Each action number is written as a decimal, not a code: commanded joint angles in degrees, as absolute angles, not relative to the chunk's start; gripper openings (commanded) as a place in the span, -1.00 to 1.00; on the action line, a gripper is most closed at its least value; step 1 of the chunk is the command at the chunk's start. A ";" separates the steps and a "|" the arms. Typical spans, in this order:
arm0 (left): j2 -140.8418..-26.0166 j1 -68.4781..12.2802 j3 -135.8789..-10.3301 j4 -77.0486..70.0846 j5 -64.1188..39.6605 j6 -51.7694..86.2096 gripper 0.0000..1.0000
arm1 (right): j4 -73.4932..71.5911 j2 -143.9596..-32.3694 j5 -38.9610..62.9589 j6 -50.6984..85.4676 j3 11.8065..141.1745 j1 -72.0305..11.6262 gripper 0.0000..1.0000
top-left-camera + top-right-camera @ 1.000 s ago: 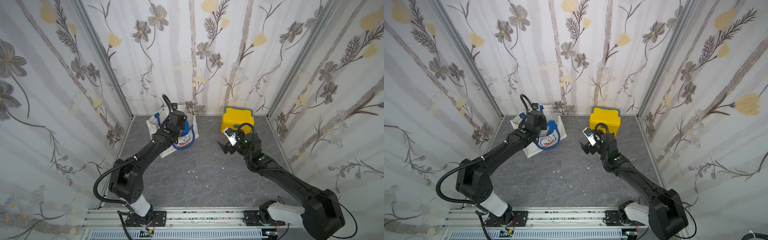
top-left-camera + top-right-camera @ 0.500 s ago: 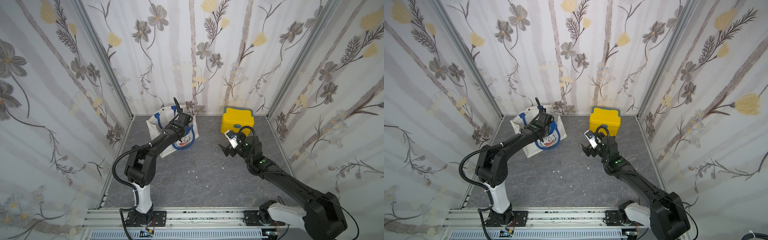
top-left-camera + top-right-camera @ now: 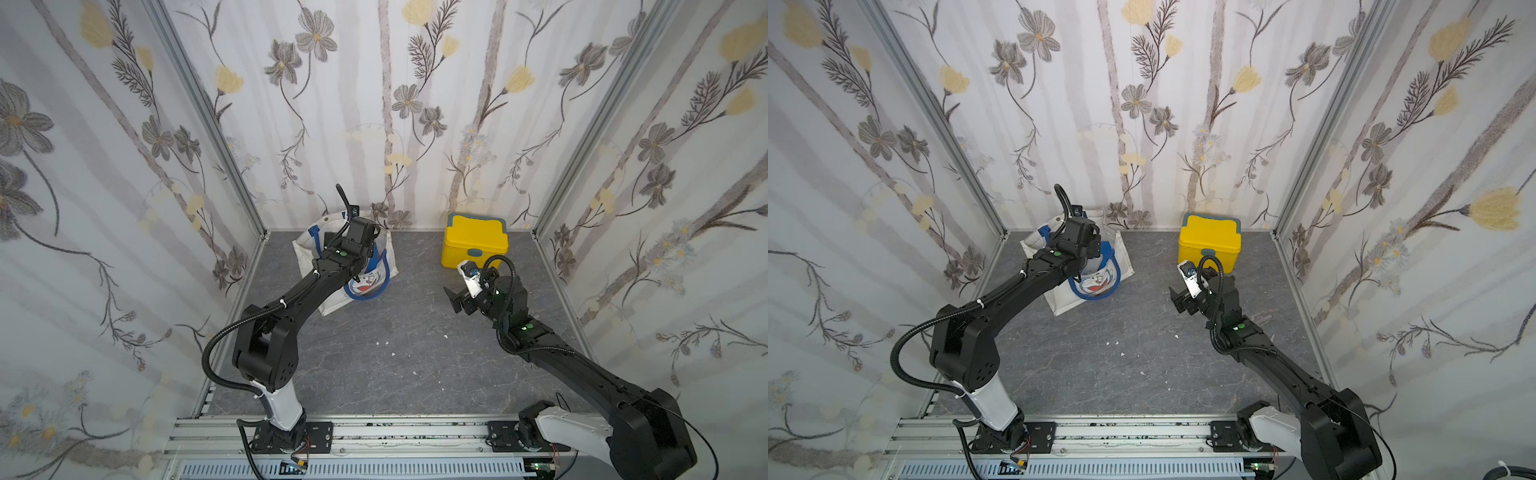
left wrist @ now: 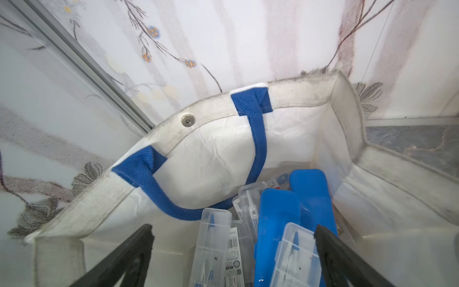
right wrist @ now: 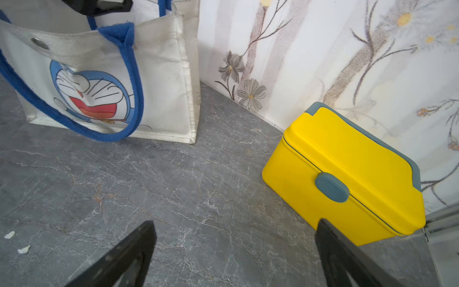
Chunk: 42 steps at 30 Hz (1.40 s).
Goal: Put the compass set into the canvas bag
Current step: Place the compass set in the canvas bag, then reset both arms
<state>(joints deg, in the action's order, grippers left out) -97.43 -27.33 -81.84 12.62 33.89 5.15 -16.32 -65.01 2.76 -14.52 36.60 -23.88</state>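
On the grey marbled table (image 3: 395,332), with the back wall at 12 o'clock, the white canvas bag (image 3: 384,253) stands open at about 11 o'clock and a closed yellow box (image 3: 473,245) sits at about 1 o'clock, well apart from it. Our left arm reaches from 7 o'clock and dips its wrist into the bag's mouth; our right arm reaches from 5 o'clock and stops near the yellow box. Our right gripper (image 5: 237,221) hangs over bare table, fingers spread wide, nothing between them. Our left gripper (image 4: 232,227), seen from its wrist camera, is likewise spread wide and grips nothing. Straight ahead of it, down inside the bag, lies the compass set (image 4: 214,238), a long clear case with a barcode label, side by side with a second clear case (image 4: 294,251) and two blue cases (image 4: 277,218). All share one direction: their long axes run away from the claw towards the bag's floor, roughly square to the line between the two fingers. A blue handle (image 4: 258,149) droops into the bag just beside them. We judge the set already delivered, the left arm by far the nearer, and the way out straight back up through the mouth, clear of that handle.
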 commanded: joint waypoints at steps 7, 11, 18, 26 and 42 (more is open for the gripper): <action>-74.40 -28.48 -51.15 -15.02 33.43 8.85 1.00 | -18.79 -61.85 -1.85 -2.55 30.76 -15.11 0.99; -62.27 -28.46 -39.53 -23.94 34.07 7.90 1.00 | -20.80 -60.26 -3.63 1.06 26.72 -10.74 0.99; -50.13 -28.30 -28.71 -25.40 40.63 9.63 1.00 | -26.66 -59.24 -4.98 3.96 20.54 -5.55 0.99; -50.70 -20.43 -21.18 -26.38 45.03 13.72 1.00 | -42.06 -64.54 -5.76 2.16 14.44 -2.74 0.99; -69.64 -11.48 -11.82 -62.16 40.30 6.66 1.00 | -82.40 -85.03 -1.70 1.20 6.54 -0.81 0.99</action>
<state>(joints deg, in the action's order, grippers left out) -66.48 -12.27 -12.29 -51.24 40.29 7.49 -70.02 -85.67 -2.74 1.83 7.51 -0.93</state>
